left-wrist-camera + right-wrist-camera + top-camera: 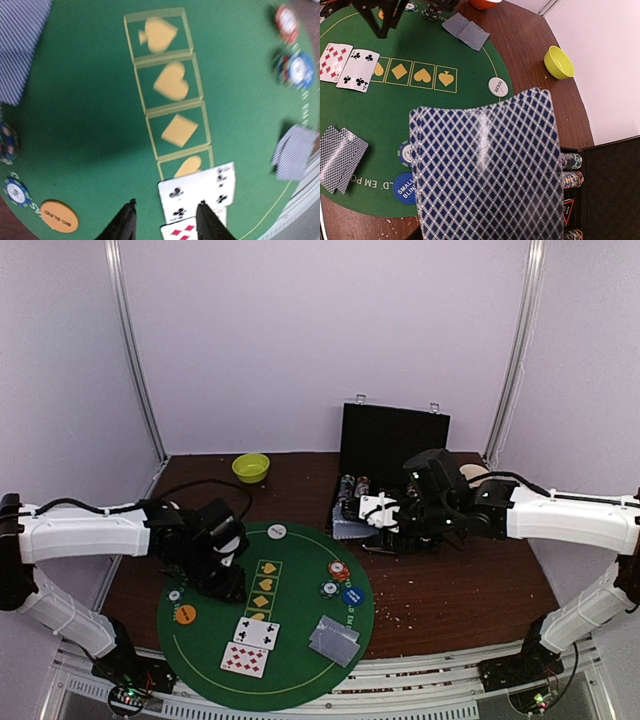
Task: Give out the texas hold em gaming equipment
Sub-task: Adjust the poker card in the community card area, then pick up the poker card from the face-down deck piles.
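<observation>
Near edge of the green felt mat (300, 688): two face-up cards touching, a diamonds card (244, 660) and a clubs card (257, 633). To their right lies a face-down pair (334, 641), blue-backed and slightly fanned. The orange BIG BLIND disc (185, 614) sits near the mat's left rim, with a blue-and-white chip (16, 191) just beside it.

My left gripper (165, 221) hangs over the clubs card's edge. Its fingers are apart with only felt and card showing between them, so it is released and holds nothing.

Mid-mat: a row of yellow suit boxes (264, 590). To the right is the blue SMALL BLIND disc (352, 595), with a red chip (339, 569) close by. The white DEALER disc (277, 531) is at the far rim.

My right gripper (375, 512) is beyond the mat's far right, above the brown table (450, 590). It is grasping a fanned stack of cards (485, 170). The stack fills my wrist view and hides my fingers.

Behind: an open black case (395, 440) holding chip rows (352, 488). The lime-green bowl (251, 467) sits farthest back.
</observation>
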